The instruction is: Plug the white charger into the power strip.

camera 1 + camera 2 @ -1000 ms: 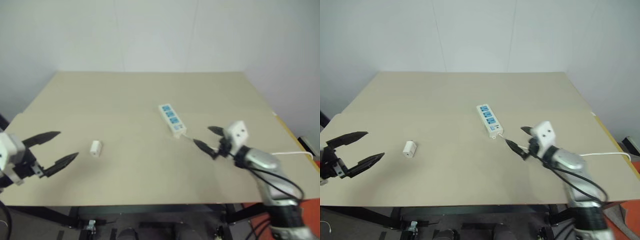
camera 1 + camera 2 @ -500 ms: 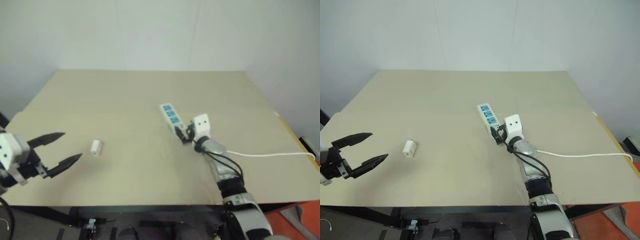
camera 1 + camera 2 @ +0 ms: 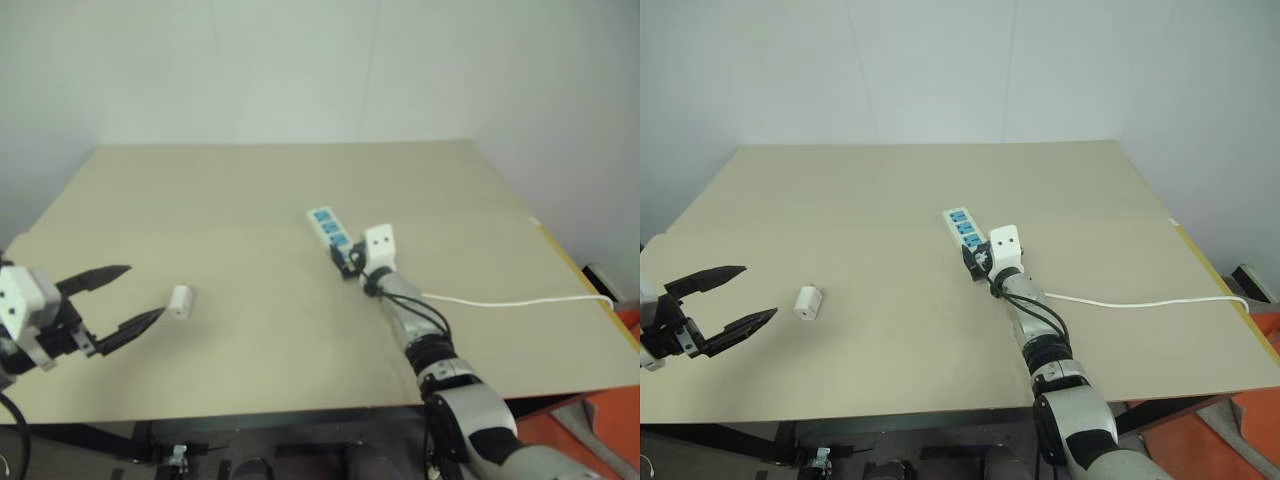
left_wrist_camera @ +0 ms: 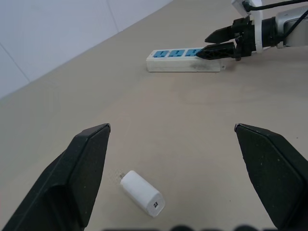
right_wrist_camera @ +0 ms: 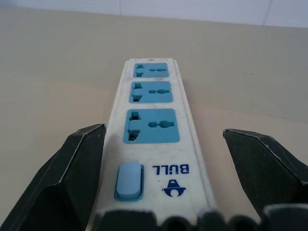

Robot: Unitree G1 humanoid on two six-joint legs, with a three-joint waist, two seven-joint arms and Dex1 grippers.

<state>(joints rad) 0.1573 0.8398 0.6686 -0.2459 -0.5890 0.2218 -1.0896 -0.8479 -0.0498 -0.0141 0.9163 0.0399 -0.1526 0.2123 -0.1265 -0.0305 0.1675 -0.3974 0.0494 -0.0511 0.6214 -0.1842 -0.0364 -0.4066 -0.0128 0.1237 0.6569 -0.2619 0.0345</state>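
Strip between right gripper fingers

White power strip (blue sockets), white charger.

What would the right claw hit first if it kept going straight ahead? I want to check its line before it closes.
The power strip: the open right claw already straddles its switch end, so its base would likely meet that end first.
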